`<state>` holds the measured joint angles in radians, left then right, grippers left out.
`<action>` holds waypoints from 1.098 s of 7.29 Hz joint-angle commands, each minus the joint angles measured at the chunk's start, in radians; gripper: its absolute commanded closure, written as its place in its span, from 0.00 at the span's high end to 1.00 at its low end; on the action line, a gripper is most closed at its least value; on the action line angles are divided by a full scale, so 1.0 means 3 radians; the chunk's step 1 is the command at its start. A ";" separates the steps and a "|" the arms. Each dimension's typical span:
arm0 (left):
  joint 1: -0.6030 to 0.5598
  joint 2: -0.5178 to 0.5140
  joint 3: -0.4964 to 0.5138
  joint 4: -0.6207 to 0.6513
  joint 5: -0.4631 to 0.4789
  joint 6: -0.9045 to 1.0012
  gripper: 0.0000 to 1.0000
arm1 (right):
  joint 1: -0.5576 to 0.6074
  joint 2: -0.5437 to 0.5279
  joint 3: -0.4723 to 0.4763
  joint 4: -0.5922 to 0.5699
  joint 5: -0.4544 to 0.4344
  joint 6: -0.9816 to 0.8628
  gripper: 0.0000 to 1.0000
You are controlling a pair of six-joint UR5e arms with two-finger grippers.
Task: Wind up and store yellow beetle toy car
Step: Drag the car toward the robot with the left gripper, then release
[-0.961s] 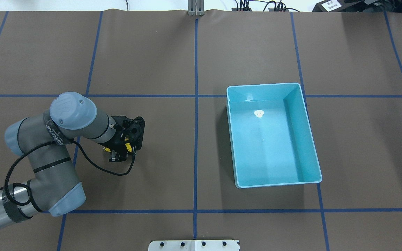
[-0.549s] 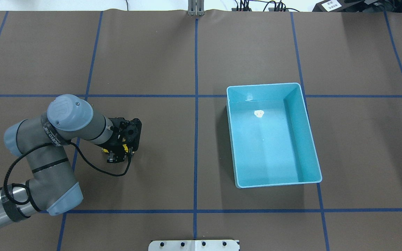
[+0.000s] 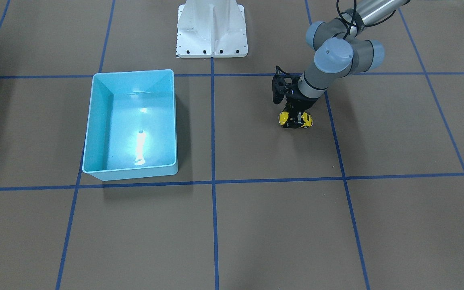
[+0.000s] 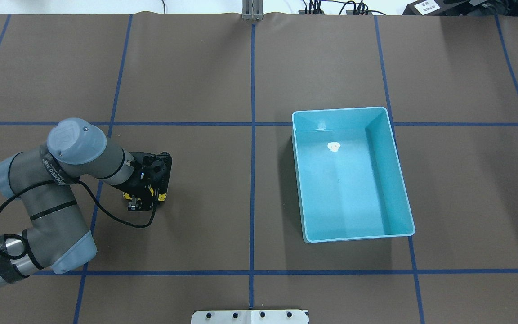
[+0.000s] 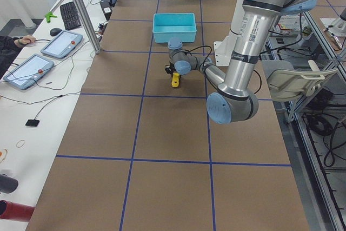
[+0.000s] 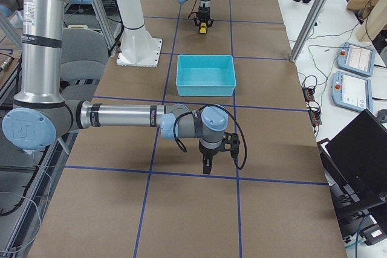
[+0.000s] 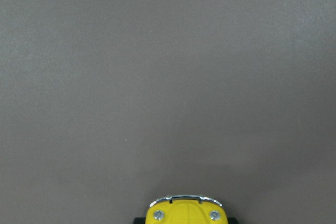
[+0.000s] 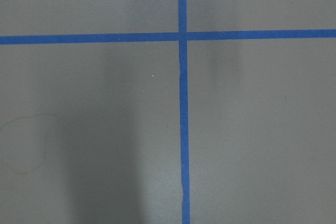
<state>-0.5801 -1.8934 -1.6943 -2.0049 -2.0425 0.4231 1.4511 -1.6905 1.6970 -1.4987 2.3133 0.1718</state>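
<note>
Grasp by left gripper, fingers clamped across yellow beetle toy car on bench, well apart from bin; likely light, rigid, slick, best pinched at flanks; right gripper, fingers open.

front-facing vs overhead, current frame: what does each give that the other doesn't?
Front-facing only: most of the yellow beetle toy car on the mat, with the left gripper closed across its middle, and the white robot base whole.
Overhead only: cables and a labelled black box past the mat's far edge. There the car shows only as yellow slivers under the gripper.
Both: the left arm, the empty light blue bin and the blue tape grid. The right arm is in neither.
</note>
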 commanded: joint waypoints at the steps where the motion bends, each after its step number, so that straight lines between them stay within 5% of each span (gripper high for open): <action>1: -0.0030 0.0129 -0.0003 -0.0178 -0.0038 0.0001 0.39 | 0.0000 0.0000 0.0004 0.0000 0.0000 0.0000 1.00; 8: -0.0142 0.0502 -0.0013 -0.0593 -0.0171 0.0001 0.39 | 0.0000 0.0010 0.0019 0.0000 0.0000 0.0000 1.00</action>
<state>-0.6152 -1.7576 -1.6959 -2.1758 -2.0806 0.4229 1.4511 -1.6875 1.7026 -1.4987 2.3136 0.1724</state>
